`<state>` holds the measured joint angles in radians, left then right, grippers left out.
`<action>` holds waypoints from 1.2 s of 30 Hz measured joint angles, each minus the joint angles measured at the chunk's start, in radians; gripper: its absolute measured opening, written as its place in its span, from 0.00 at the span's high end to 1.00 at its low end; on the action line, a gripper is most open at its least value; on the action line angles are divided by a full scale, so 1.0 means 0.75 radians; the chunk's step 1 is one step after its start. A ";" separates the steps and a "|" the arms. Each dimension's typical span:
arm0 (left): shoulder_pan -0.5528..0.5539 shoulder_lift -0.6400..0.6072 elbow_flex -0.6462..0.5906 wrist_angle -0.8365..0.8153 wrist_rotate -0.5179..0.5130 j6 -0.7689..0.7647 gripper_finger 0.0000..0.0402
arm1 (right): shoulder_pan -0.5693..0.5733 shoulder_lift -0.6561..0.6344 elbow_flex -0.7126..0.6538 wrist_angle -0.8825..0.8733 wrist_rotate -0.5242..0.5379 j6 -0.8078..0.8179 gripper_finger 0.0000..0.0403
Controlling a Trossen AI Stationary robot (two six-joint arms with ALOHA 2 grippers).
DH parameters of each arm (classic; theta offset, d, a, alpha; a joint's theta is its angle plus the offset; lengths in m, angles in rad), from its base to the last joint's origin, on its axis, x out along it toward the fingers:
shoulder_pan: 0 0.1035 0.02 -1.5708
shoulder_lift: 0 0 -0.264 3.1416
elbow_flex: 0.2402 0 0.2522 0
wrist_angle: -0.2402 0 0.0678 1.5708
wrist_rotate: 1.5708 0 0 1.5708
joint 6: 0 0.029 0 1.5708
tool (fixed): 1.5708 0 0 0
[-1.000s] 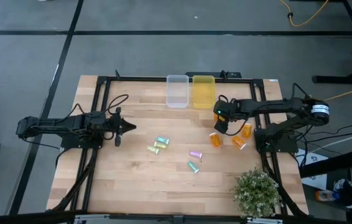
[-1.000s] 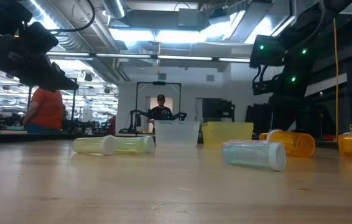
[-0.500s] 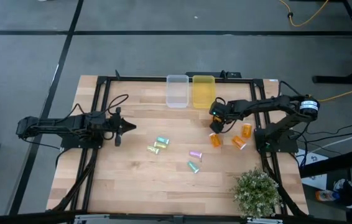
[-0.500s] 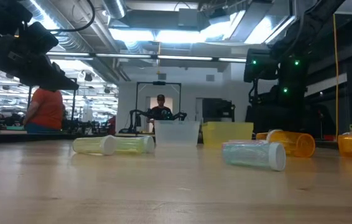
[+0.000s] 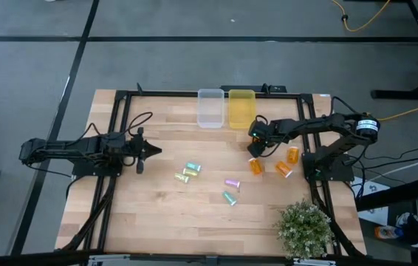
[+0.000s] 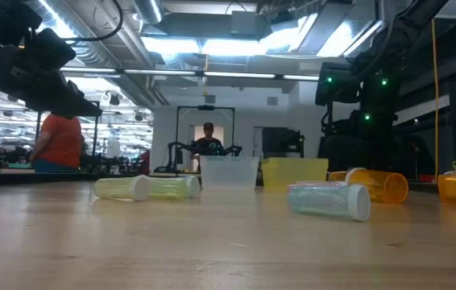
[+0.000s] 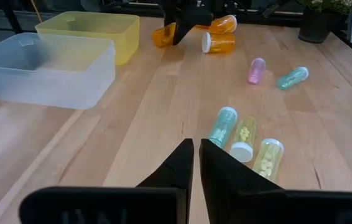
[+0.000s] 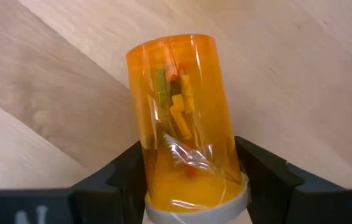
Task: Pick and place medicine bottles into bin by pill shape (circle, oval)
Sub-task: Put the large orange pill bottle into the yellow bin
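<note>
Orange bottle (image 8: 185,124) sat clamped in the right gripper (image 8: 191,180). Lift vertically, clearing neighbouring bottles. Left gripper (image 7: 196,163) idled with fingers together.

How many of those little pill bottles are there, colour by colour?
Orange bottles: 4, with 1 of them held in the right gripper
Yellow-green bottles: 2
Teal bottles: 2
Pink bottle: 1
Total: 9
</note>
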<state>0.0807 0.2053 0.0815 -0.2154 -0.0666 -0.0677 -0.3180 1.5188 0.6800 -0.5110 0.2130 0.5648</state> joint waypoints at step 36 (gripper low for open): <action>0.000 0.000 0.000 0.000 0.001 -0.001 0.94 | -0.075 -0.026 0.476 0.121 0.179 -0.059 0.49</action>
<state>0.0808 0.2050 0.0816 -0.2153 -0.0662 -0.0681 -0.3739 1.4996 1.0372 -0.4201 0.3472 0.5207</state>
